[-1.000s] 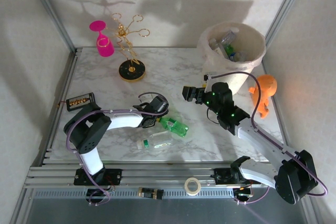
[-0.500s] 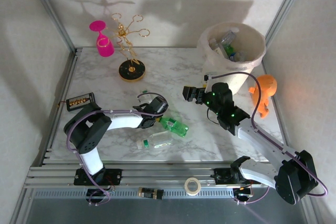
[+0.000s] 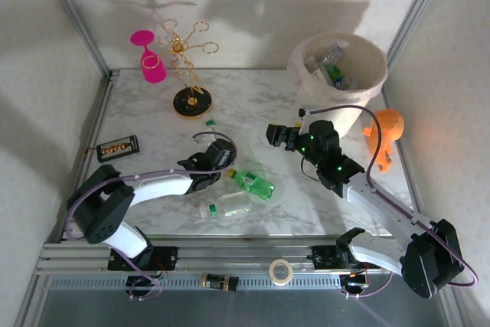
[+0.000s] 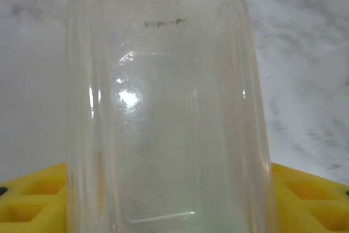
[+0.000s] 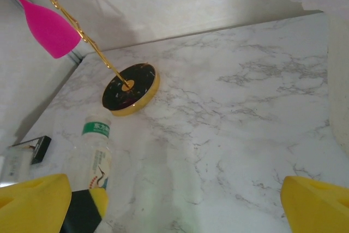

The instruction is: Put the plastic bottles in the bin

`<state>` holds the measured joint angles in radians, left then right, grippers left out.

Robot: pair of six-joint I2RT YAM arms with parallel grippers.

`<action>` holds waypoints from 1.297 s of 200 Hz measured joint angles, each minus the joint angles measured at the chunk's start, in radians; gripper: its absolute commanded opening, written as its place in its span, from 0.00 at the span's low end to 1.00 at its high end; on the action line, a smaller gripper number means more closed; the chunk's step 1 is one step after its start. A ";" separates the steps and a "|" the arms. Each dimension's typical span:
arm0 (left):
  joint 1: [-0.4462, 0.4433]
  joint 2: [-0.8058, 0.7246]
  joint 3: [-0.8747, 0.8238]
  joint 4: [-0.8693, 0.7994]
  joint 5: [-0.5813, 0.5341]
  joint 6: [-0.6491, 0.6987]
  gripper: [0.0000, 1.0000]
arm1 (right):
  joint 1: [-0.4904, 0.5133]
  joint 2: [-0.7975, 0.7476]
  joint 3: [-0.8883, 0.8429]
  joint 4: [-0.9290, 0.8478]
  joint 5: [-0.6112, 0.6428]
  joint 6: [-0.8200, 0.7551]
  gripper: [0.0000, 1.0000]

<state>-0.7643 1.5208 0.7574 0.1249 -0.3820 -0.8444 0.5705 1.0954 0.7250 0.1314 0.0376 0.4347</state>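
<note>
Plastic bottle (image 4: 163, 124), clear and ribbed, clamped between left pincer (image 3: 208, 155) yellow foam pads (image 4: 32, 200), white marble table (image 3: 253, 105) behind. Green bottle (image 3: 253, 183) and clear green-labelled bottle (image 3: 227, 206) lie on table just beside. Other bottles (image 3: 331, 67) inside round cream bin (image 3: 367, 86), far right. Right pincer (image 3: 276, 135) wide, empty.
</note>
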 measured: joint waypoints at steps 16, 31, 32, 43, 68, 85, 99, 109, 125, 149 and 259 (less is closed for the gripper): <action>0.000 -0.062 -0.037 0.080 0.005 0.039 0.45 | 0.000 0.000 -0.002 0.020 -0.011 0.016 0.99; 0.000 -0.108 -0.064 0.160 0.022 0.084 0.45 | 0.000 0.000 -0.008 0.046 -0.031 0.031 0.99; 0.000 -0.112 -0.067 0.169 0.023 0.089 0.45 | 0.000 0.000 -0.008 0.047 -0.032 0.032 0.99; -0.001 -0.140 -0.090 0.233 0.045 0.127 0.45 | 0.000 0.000 -0.011 0.066 -0.059 0.042 0.99; -0.002 -0.188 -0.137 0.351 0.099 0.207 0.45 | 0.000 0.010 -0.011 0.121 -0.138 0.068 0.99; -0.005 -0.206 -0.156 0.405 0.132 0.250 0.45 | 0.000 0.036 -0.006 0.148 -0.202 0.084 0.99; -0.009 -0.216 -0.168 0.434 0.155 0.279 0.45 | 0.000 0.064 0.002 0.164 -0.251 0.094 0.99; -0.013 -0.224 -0.174 0.444 0.172 0.301 0.45 | 0.000 0.080 0.010 0.171 -0.283 0.103 0.99; -0.021 -0.234 -0.178 0.459 0.192 0.329 0.45 | 0.000 0.102 0.024 0.183 -0.329 0.112 0.99; -0.031 -0.241 -0.178 0.474 0.214 0.367 0.45 | 0.002 0.114 0.034 0.205 -0.381 0.124 0.98; -0.103 -0.245 -0.143 0.467 0.283 0.505 0.45 | 0.060 0.229 0.104 0.251 -0.496 0.162 0.87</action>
<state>-0.8669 1.2758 0.6140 0.5915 -0.0994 -0.3389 0.6304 1.3243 0.8288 0.3828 -0.4580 0.5964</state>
